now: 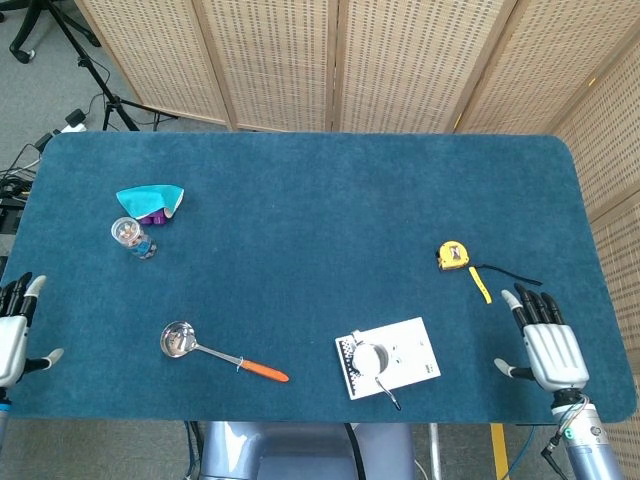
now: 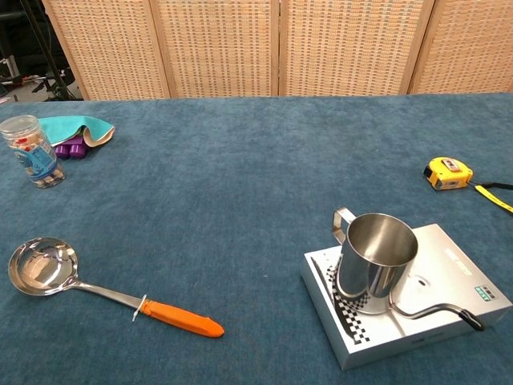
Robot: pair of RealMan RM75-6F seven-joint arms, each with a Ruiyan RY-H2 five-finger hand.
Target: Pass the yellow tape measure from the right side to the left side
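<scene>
The yellow tape measure (image 1: 452,255) is lying on the blue table (image 1: 320,200) at the right side — a short length of blade is sticking out toward the near edge. The right hand (image 1: 547,340) is hovering just near of it, released, fingers spread. The left hand (image 1: 12,330) is waiting at the near left edge — also released, grasping nothing.

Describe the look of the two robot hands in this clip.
Both the right robot hand and the left robot hand have silver-white ribbed backs, black fingers and pale tips. The right wrist is a light grey-blue cylinder with thin coloured cables beside it.
</scene>
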